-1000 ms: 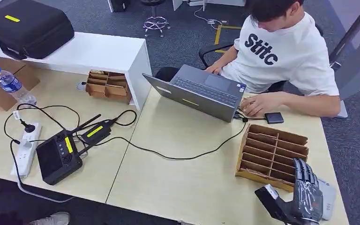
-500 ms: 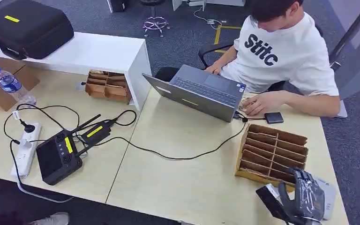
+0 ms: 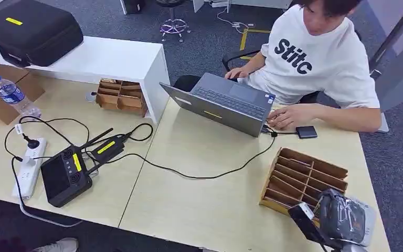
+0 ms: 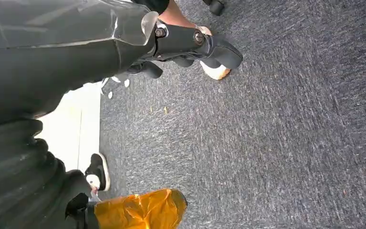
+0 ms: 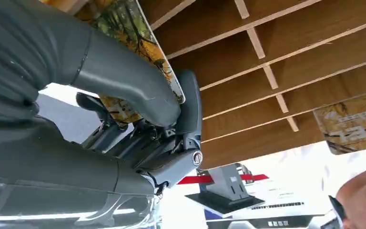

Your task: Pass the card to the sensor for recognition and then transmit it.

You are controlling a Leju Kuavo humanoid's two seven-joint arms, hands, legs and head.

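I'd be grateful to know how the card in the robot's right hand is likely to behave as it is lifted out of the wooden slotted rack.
The card looks thin, flat and glossy, so it is probably light, fairly stiff and somewhat slippery under the thumb of the right hand. Since only one end appears pinched, it may pivot or catch on the wooden slotted rack.

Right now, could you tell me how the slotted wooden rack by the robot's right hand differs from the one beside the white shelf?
The rack by the right hand sits flat on the table, turned slightly, with the hand at its near end; the rack by the shelf sits flat and untouched. The first looks larger, though it is closer. Both are brown wooden boxes with dividers.
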